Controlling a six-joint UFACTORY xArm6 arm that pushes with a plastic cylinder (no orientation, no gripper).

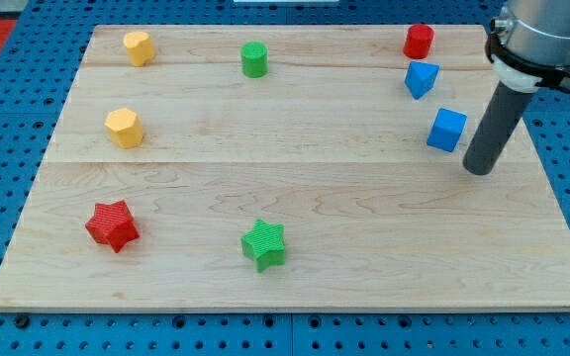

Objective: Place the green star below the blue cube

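The green star (264,243) lies on the wooden board (364,237) near the view's bottom, a little left of centre. The blue cube (446,130) sits at the view's right, in the upper half. My tip (478,170) is just to the right of the blue cube and slightly below it, a small gap apart. The tip is far to the right of the green star.
A second blue block (421,78) and a red cylinder (419,41) sit above the blue cube. A green cylinder (254,59) is at top centre. Two yellow blocks (139,46) (124,128) are at the left. A red star (113,224) is at bottom left.
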